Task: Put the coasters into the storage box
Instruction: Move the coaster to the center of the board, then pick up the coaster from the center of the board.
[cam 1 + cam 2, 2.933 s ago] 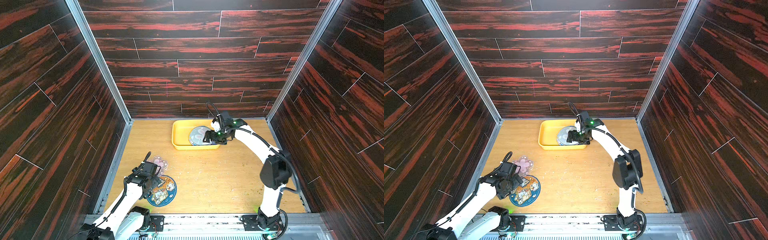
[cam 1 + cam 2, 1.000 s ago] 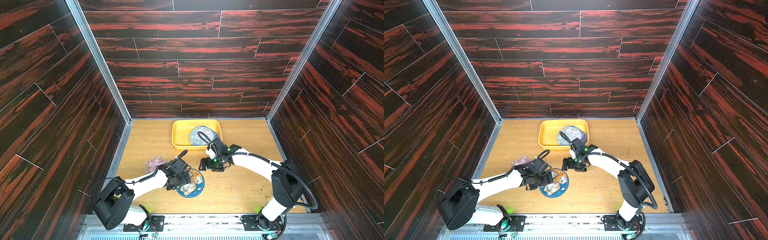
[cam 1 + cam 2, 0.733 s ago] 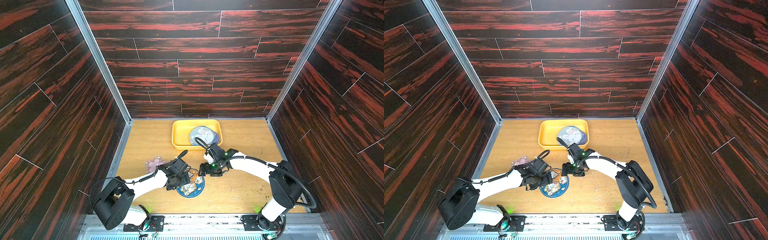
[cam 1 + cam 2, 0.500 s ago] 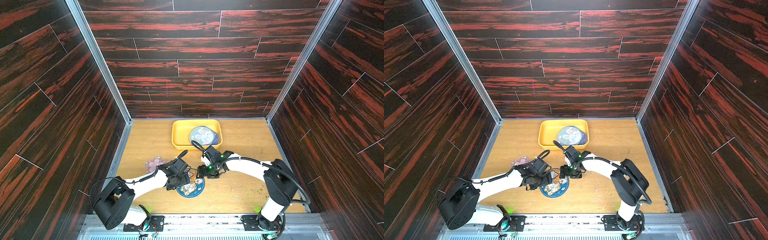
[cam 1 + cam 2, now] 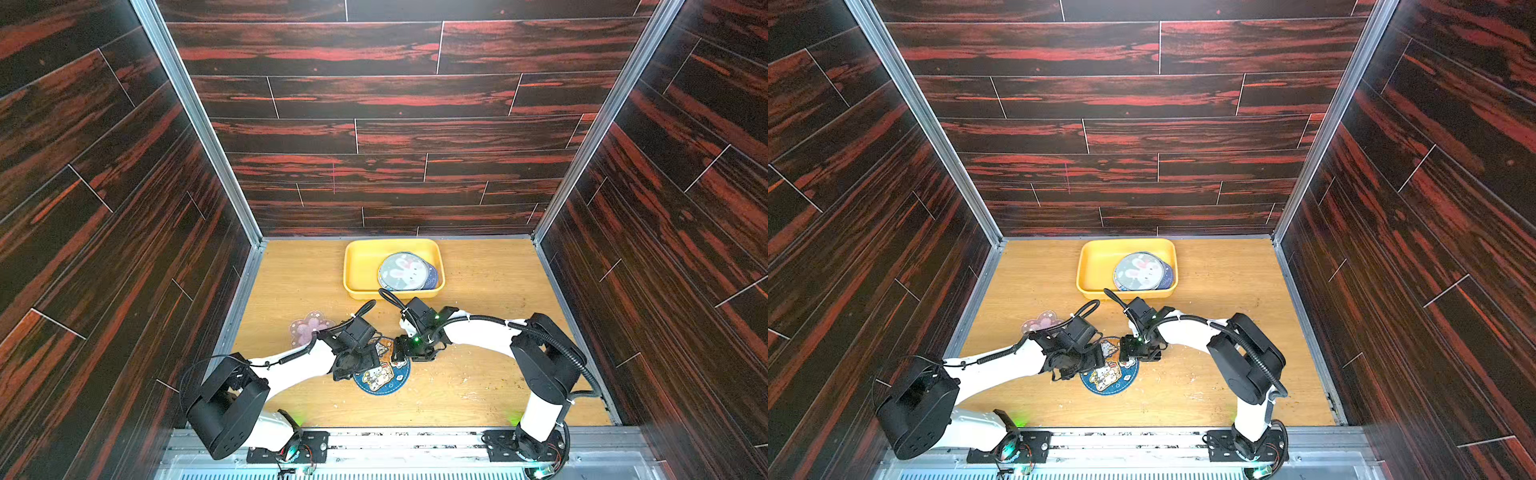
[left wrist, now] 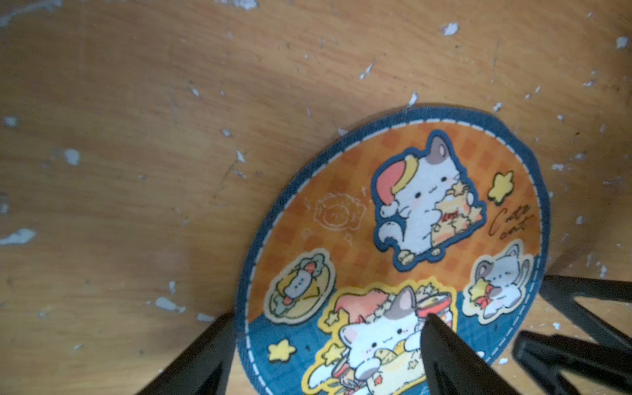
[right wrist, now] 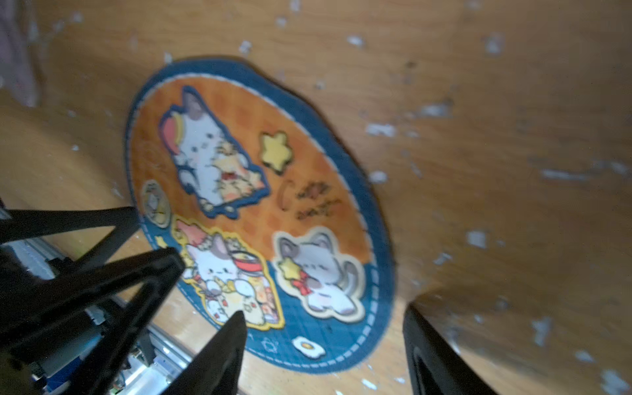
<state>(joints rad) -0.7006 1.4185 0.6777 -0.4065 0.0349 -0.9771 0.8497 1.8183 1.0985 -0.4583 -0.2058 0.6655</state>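
A round cat-print coaster [image 5: 384,376] [image 5: 1111,378] with a blue rim lies flat on the table near the front middle. My left gripper [image 5: 374,357] [image 6: 330,318] is open at its left side, one finger [image 6: 444,349] over the print and the other [image 6: 205,349] just off the rim. My right gripper [image 5: 400,352] [image 7: 323,313] is open at the coaster's right edge [image 7: 342,355], straddling the rim. A pink blossom coaster [image 5: 309,328] [image 5: 1040,324] lies to the left. The yellow storage box [image 5: 361,266] [image 5: 1096,266] at the back holds a rabbit-print disc [image 5: 403,272] on top of others.
Dark wood-panel walls close in the left, right and back sides. A metal rail [image 5: 415,440] runs along the front edge. The wooden table [image 5: 478,374] is flecked with white chips. Both arms' fingers sit close together over the one coaster.
The right arm has swung from the yellow box down to the cat coaster, its jaws narrowing. The left gripper has stayed at the coaster, which it dragged in from the front left.
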